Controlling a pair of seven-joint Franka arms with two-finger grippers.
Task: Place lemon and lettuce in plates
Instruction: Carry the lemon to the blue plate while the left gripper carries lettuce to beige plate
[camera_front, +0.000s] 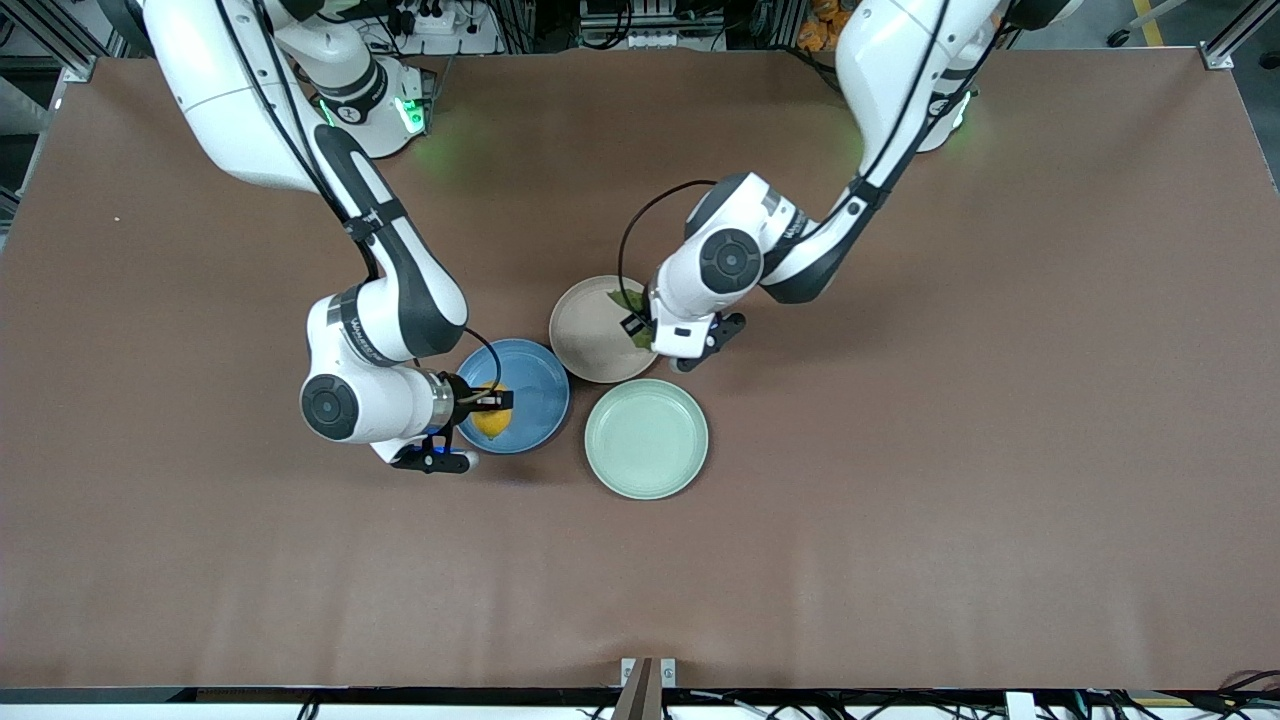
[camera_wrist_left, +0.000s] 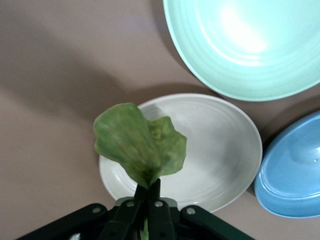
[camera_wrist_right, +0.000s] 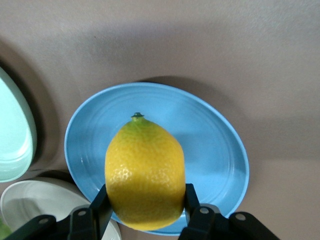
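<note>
My right gripper (camera_front: 492, 402) is shut on the yellow lemon (camera_front: 491, 417) and holds it over the blue plate (camera_front: 535, 380). In the right wrist view the lemon (camera_wrist_right: 145, 172) sits between my fingers (camera_wrist_right: 101, 205) above the blue plate (camera_wrist_right: 210, 145). My left gripper (camera_front: 645, 335) is shut on the green lettuce (camera_front: 633, 303) leaf and holds it over the beige-pink plate (camera_front: 590, 330). In the left wrist view the lettuce (camera_wrist_left: 140, 145) hangs from the closed fingers (camera_wrist_left: 154, 192) above the pale plate (camera_wrist_left: 220, 150).
A pale mint green plate (camera_front: 646, 438) stands empty, nearer to the front camera than the beige-pink plate and beside the blue one. It also shows in the left wrist view (camera_wrist_left: 250, 45). The brown table (camera_front: 950, 450) spreads wide around the plates.
</note>
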